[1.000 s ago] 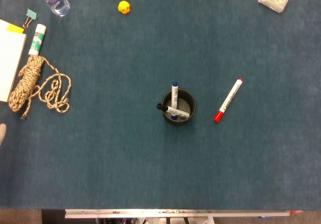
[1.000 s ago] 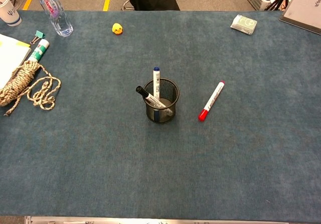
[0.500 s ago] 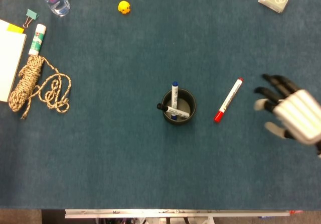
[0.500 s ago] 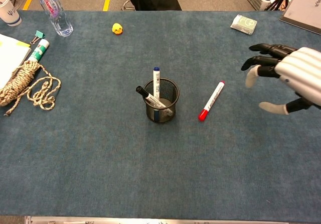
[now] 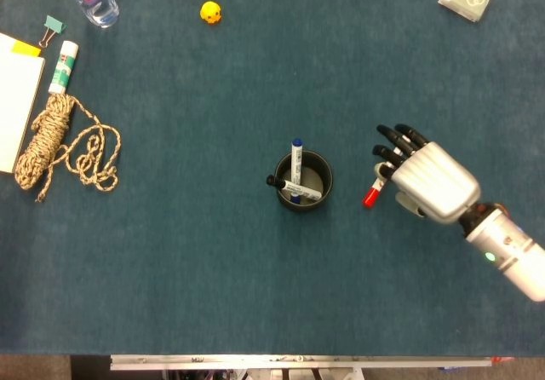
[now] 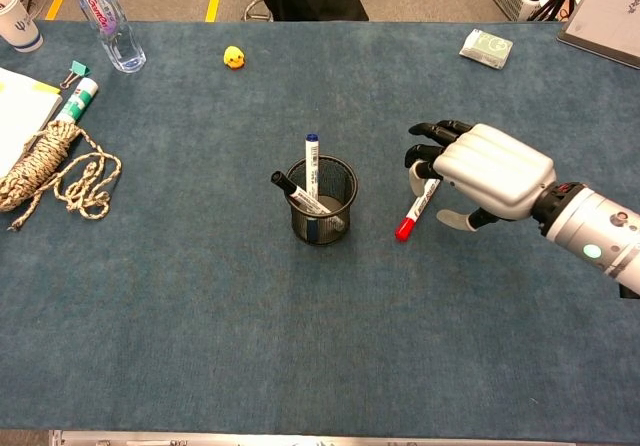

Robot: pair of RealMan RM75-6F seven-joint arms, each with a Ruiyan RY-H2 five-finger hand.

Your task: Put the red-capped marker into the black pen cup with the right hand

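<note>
Over the marker (image 6: 414,209) hangs the right hand (image 6: 483,171), fingers spread and nothing gripped; its dark fingertips (image 5: 390,146) cover the marker's far end while the red cap pokes out on the hand's near-left side, flat on the table (image 6: 200,306). Further left of the hand stands the black pen cup (image 6: 322,202), already carrying two pens.

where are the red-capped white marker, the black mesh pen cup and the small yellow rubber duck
red-capped white marker (image 6: 404,229), chest view, on its red cap
black mesh pen cup (image 6: 325,223), chest view, on its front wall
small yellow rubber duck (image 5: 210,12), head view, on its body
</note>
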